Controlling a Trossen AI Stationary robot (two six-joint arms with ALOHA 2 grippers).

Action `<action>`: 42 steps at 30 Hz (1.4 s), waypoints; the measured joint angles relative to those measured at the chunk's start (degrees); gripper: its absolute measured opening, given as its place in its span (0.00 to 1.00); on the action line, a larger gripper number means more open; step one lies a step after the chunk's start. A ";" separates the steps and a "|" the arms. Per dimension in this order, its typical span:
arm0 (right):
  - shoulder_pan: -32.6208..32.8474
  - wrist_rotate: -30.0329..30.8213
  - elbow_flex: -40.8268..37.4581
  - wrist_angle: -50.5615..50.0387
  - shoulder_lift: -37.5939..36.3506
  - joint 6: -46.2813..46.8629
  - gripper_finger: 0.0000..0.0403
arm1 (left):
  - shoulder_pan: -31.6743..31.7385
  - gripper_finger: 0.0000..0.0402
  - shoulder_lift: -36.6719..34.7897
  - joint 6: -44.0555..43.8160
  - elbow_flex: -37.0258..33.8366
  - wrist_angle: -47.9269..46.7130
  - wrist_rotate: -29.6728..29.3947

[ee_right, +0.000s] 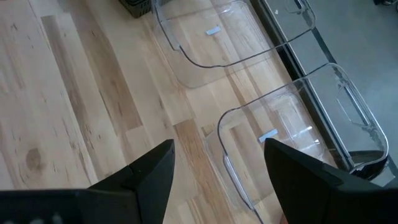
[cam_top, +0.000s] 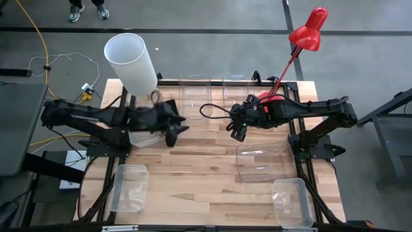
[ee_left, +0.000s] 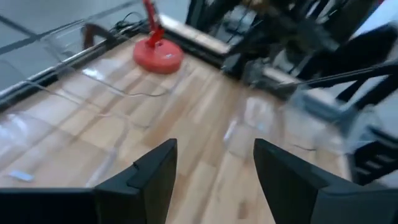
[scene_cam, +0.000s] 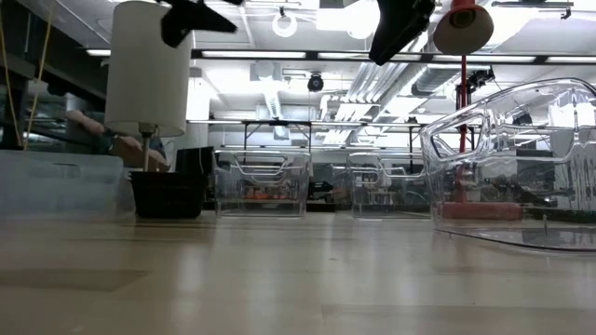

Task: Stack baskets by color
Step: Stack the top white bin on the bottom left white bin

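My left gripper (cam_top: 176,133) hangs open above the table's left middle, with nothing between its fingers (ee_left: 211,180). My right gripper (cam_top: 237,133) hangs open above the middle, also with nothing in it (ee_right: 217,180). Two clear baskets (cam_top: 195,90) (cam_top: 235,87) stand side by side at the far edge, seen below my right gripper (ee_right: 214,34) (ee_right: 292,137). A third clear basket (cam_top: 262,162) lies at the right. Frosted white baskets rest at the near left (cam_top: 129,187) and near right (cam_top: 290,201); another (cam_top: 145,136) sits under the left arm. A small black basket (scene_cam: 168,194) stands at the far left.
A tall white cylinder lampshade (cam_top: 131,61) stands at the far left corner. A red desk lamp (cam_top: 308,29) rises from its base (ee_left: 158,56) at the far right. Bare wood (cam_top: 199,174) lies in the near middle. A person's feet (cam_top: 87,11) show beyond the table.
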 joint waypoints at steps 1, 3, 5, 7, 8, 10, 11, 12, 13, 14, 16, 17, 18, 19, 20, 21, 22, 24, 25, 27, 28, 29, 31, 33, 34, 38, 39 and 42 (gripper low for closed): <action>0.00 0.00 0.00 0.13 -0.02 0.00 0.59 | -1.98 0.50 -1.29 -0.53 -1.47 2.09 -1.90; 0.00 -0.08 0.00 0.44 -0.02 0.03 0.59 | -5.67 0.50 -3.83 -1.09 -4.26 5.98 -6.55; 0.00 -0.20 0.00 1.10 -0.02 0.13 0.59 | -8.77 0.50 -5.94 -1.12 -6.35 8.67 -10.79; 0.00 -0.51 0.00 1.16 -0.02 0.15 0.59 | -11.19 0.50 -7.53 -1.12 -7.63 9.42 -14.34; 0.00 -0.51 0.00 1.28 -0.02 0.16 0.59 | -11.99 0.50 -8.04 -1.11 -7.72 8.81 -15.80; 0.00 -0.52 0.00 1.35 -0.02 0.17 0.59 | -13.09 0.50 -8.53 -1.12 -7.71 8.16 -17.83; 0.00 -0.52 0.00 1.56 -0.02 0.17 0.59 | -13.35 0.50 -8.78 -1.12 -7.71 7.64 -18.31; 0.00 -0.52 0.00 1.62 -0.02 0.17 0.59 | -13.45 0.50 -8.85 -1.12 -7.71 7.67 -18.56; 0.00 -0.52 0.00 1.62 -0.02 0.17 0.59 | -13.42 0.50 -8.85 -1.12 -7.71 7.72 -18.60; 0.00 -0.53 0.00 1.67 -0.02 0.17 0.59 | -13.38 0.50 -8.84 -1.12 -7.71 7.58 -18.59; 0.00 -0.52 0.00 1.69 -0.02 0.45 0.59 | -13.38 0.50 -8.83 -1.10 -7.71 7.55 -18.53; 0.00 -0.54 0.00 1.68 -0.02 0.82 0.59 | -13.38 0.50 -8.85 -1.00 -7.71 7.54 -18.27; 0.00 -0.55 0.00 1.68 -0.02 1.27 0.59 | -13.38 0.50 -8.83 -0.84 -7.71 7.43 -17.82; 0.00 -0.55 0.00 1.68 -0.02 1.49 0.59 | -13.38 0.50 -8.83 -0.84 -7.71 7.08 -17.38; 0.00 -0.55 0.00 1.68 -0.02 1.50 0.59 | -13.38 0.50 -8.83 -1.11 -7.71 6.62 -16.90; 0.00 -0.55 0.00 1.68 -0.02 1.51 0.59 | -13.37 0.50 -8.85 -1.95 -7.69 5.91 -16.14; 0.00 -0.57 0.00 1.68 -0.02 1.51 0.59 | -13.18 0.50 -8.98 -3.00 -7.51 4.26 -15.08; 0.00 -0.91 0.00 1.66 -0.02 1.51 0.59 | -12.29 0.50 -9.55 -5.73 -6.03 -2.94 -12.06; 0.00 -1.03 0.00 1.68 -0.02 1.51 0.59 | -11.72 0.50 -9.60 -7.29 -4.85 -7.02 -10.58; 0.00 -1.05 0.00 1.68 -0.02 1.51 0.59 | -10.58 0.50 -9.58 -10.08 -3.11 -16.78 -8.15; 0.00 -1.05 0.00 1.68 -0.02 1.51 0.59 | -9.97 0.50 -9.53 -11.17 -2.58 -21.60 -7.19; 0.00 -1.07 0.00 1.68 -0.02 1.51 0.59 | -9.47 0.50 -9.49 -12.07 -2.16 -25.57 -6.14; 0.00 -1.07 0.00 1.68 -0.02 1.51 0.59 | -8.34 0.50 -9.55 -14.72 -1.95 -32.75 -4.17; 0.00 -1.09 0.00 1.68 -0.02 1.51 0.59 | -7.03 0.50 -9.49 -17.41 -2.24 -40.37 -1.72; 0.00 -1.09 0.00 1.68 -0.02 1.51 0.59 | -6.43 0.50 -9.51 -18.61 -2.63 -42.97 -0.57; 0.00 -1.09 0.00 1.68 -0.02 1.50 0.59 | -3.59 0.50 -9.50 -20.83 -5.75 -48.53 4.69; 0.00 -1.09 0.00 1.68 -0.02 1.50 0.59 | -2.90 0.50 -9.51 -20.79 -6.71 -48.44 5.97; 0.00 -1.11 0.00 1.71 -0.02 1.49 0.59 | -0.91 0.50 -9.49 -20.71 -9.58 -48.19 7.68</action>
